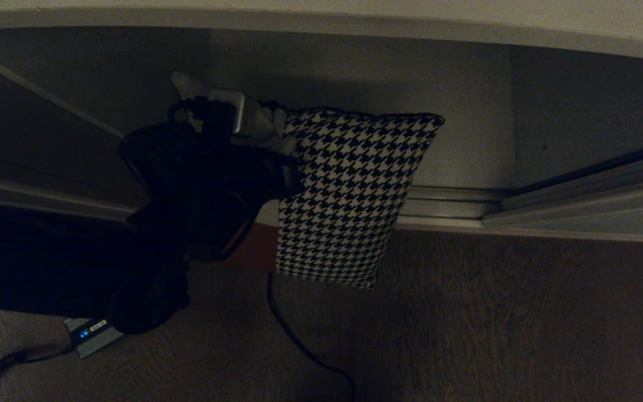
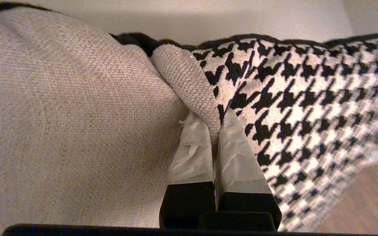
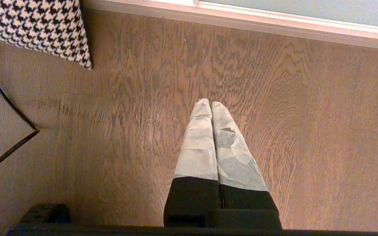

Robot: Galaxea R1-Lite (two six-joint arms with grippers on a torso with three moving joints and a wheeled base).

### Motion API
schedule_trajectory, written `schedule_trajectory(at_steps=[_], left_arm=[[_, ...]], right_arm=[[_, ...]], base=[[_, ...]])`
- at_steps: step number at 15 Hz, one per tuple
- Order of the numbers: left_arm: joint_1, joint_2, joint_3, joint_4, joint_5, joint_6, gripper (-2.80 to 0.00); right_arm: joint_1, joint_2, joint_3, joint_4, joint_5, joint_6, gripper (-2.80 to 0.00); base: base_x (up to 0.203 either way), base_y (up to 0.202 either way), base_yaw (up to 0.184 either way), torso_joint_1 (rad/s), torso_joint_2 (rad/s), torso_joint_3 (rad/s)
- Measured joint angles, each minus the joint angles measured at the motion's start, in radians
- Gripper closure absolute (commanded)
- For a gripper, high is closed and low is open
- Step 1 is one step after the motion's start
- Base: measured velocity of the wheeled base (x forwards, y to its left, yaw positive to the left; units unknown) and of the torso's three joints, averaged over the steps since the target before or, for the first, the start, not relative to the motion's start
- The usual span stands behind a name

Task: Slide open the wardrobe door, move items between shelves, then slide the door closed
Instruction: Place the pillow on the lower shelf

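Left end effector [image 1: 274, 131] in the upper middle-left of the head view, pinching the cushion [image 1: 349, 195] at its cream strip [image 2: 189, 78]. In the left wrist view, two taped fingers [image 2: 192, 150] pressed together on a fold of that cream fabric, just where it meets the black-and-white check. Cushion hanging clear of the floor [image 1: 494, 312], centre of the head frame, tilted, upper edge level with the dim wardrobe interior, lower corner down over the dark wood boards. Behind it, a pale shelf [image 1: 466, 145] inside the wardrobe and silver rails [image 1: 450, 204] running across the middle of the frame. Sliding door [image 1: 606, 218] at the middle right, pushed aside, perhaps only partly, since that edge is too dark to judge. Small power brick [image 1: 90, 335] with a blue light at lower left, a black cable [image 1: 299, 340] trailing to the bottom edge. Right end effector [image 3: 211, 105] seen only in its own wrist view, fingers pressed together on nothing, pointing down at the bare wood floor; cushion corner in that frame's upper left.
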Motion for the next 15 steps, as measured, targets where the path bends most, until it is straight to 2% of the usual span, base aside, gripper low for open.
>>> schedule_trajectory(at_steps=[3, 6, 10, 15], left_arm=[[-0.001, 0.087, -0.063, -0.116, 0.054, 0.001, 0.0], [0.004, 0.159, -0.17, -0.165, 0.104, 0.001, 0.0], [0.031, 0.241, -0.446, -0.232, 0.158, 0.008, 0.0], [0.082, 0.357, -0.735, -0.249, 0.161, 0.042, 0.0]], right_arm=[[0.0, 0.0, 0.0, 0.0, 0.0, 0.0, 0.0], [0.0, 0.0, 0.0, 0.0, 0.0, 0.0, 0.0], [0.0, 0.0, 0.0, 0.0, 0.0, 0.0, 0.0], [0.0, 0.0, 0.0, 0.0, 0.0, 0.0, 0.0]], base=[[0.0, 0.0, 0.0, 0.0, 0.0, 0.0], [0.0, 0.0, 0.0, 0.0, 0.0, 0.0], [0.0, 0.0, 0.0, 0.0, 0.0, 0.0], [0.0, 0.0, 0.0, 0.0, 0.0, 0.0]])
